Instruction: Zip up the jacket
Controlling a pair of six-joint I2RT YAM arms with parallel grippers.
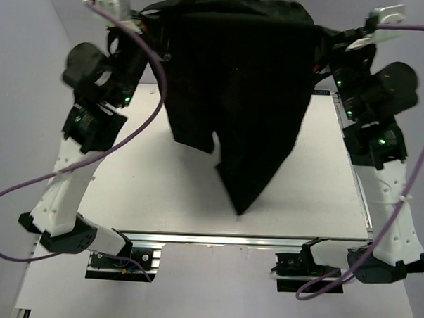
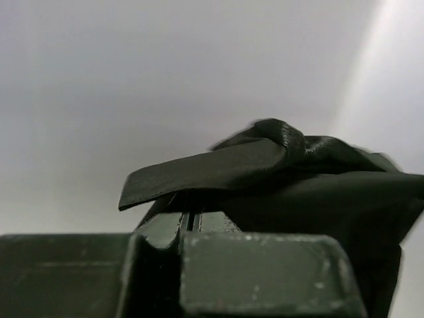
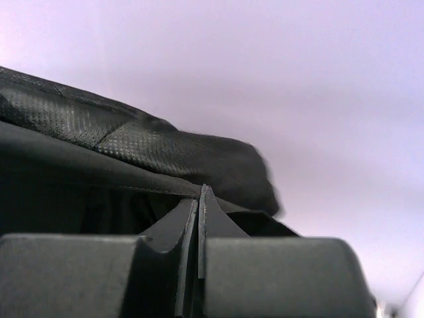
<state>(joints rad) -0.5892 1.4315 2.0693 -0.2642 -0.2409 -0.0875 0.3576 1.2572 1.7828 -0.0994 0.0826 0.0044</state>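
- From the overhead camera I see the jacket (image 1: pixel 236 97) hanging as one dark sheet between the two raised arms, over the far half of the worktop (image 1: pixel 154 192).
- Its top edge is stretched roughly level from arm to arm. The lower part narrows to a point that dangles toward the near side of the worktop, and I cannot tell whether that tip touches the surface.
- The left pincer (image 2: pixel 189 222) has its fingers pressed together on a fold of the jacket. A flat black strip of fabric lies across the tips, with a bunched knot of cloth just behind it.
- The right pincer (image 3: pixel 199 202) is likewise clamped on the jacket, its fingers meeting in a thin seam with textured black fabric gathered right at the tips.
- The cloth is too dark and folded for me to pick out the zipper in any view.
- A purple cable (image 1: pixel 139 124) loops down from each arm.
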